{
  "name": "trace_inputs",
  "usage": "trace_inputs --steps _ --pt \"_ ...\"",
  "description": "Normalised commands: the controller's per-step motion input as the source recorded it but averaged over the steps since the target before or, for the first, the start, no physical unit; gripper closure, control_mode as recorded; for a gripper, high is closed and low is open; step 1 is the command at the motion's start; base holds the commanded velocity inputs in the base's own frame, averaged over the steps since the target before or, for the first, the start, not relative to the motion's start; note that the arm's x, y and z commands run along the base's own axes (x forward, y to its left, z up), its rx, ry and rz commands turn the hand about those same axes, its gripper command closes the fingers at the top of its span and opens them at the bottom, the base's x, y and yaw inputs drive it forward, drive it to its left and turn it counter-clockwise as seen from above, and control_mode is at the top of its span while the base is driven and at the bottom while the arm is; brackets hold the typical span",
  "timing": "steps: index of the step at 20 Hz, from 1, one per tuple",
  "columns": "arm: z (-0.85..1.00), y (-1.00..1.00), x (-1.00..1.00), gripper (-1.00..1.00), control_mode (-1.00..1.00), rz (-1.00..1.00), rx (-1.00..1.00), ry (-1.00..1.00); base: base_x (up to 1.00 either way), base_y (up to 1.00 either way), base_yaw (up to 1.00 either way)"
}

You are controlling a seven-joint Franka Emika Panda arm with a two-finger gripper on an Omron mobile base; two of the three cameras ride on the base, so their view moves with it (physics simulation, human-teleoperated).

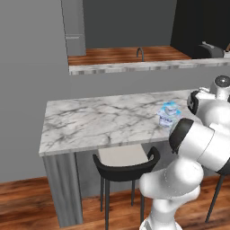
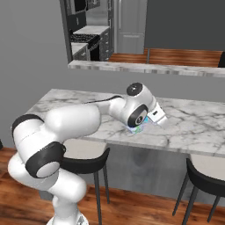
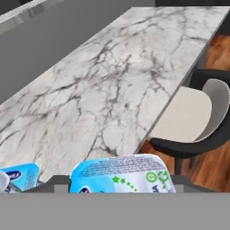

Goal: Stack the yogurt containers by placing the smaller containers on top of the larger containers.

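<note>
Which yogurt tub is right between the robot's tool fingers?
The big yogurt container with little green stars on its lid, at the bottom middle of the hand view. The other blue tub sits off to its side.

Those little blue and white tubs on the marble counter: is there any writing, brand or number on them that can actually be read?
Nearest yogurt tub: rows of fine print, green stars and a dark blue logo on its lid, all too blurred to read.
Second yogurt tub: a dark blue oval logo, its lettering too small to read.
Marble counter and stool: no text.
Nothing can be quoted as readable words.
</note>
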Motion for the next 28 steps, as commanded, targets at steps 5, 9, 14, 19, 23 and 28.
trace_inputs --steps 5,9,14,19,23,28 --pt "0.83 0.00 -0.08 1.00 -1.00 -0.01 -0.02 0.00 0.00 0.00 0.00" --pt "0.55 0.14 -0.17 1.00 -1.00 -0.01 -0.01 0.02 0.00 0.00 0.00" --pt "0.18 0.35 -0.10 1.00 -1.00 0.00 0.00 0.09 0.00 0.00 0.00" --pt "0.04 0.48 -0.05 1.00 -1.00 0.00 0.00 0.09 0.00 0.00 0.00" --pt "0.00 0.49 -0.11 1.00 -1.00 0.00 0.00 0.01 0.00 0.00 0.00" --pt "0.00 0.35 -0.10 1.00 -1.00 0.00 0.00 -0.07 0.00 0.00 0.00"
